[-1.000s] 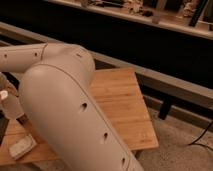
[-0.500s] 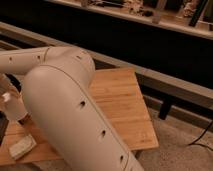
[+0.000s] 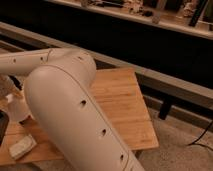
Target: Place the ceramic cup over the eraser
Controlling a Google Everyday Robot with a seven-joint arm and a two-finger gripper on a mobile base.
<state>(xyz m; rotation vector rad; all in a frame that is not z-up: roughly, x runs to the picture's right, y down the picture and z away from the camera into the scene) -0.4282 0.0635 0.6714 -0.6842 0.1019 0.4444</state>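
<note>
Gripper (image 3: 9, 94) sat at the far left of the view, over the left end of the wooden table (image 3: 125, 100). Its jaws were pinched tight, apparently on the rim of the ceramic cup (image 3: 19, 110), which hung just under it, approx. upright. Whether the mouth faced up or down couldn't be told.

Vs. a sec. earlier, gripper & cup had drifted a touch right and down, toward the table's front edge. The arm (image 3: 70, 110) had sunk a little w/ them at the elbow. Grip was unchanged, no release. So this was prob. the carry/lowering phase, w/ the cup not yet set over anything.

The eraser couldn't be picked out for sure. A dark shape (image 3: 2, 127) just below the cup, cut off by the picture's left border, was too cropped to make out. The pale block (image 3: 22, 146) lay near the table's front-left corner, close below the cup; prob. the eraser. The arm hid much of the table's left half.

Placement was still to do: the cup would need centring over the eraser before letting go.
</note>
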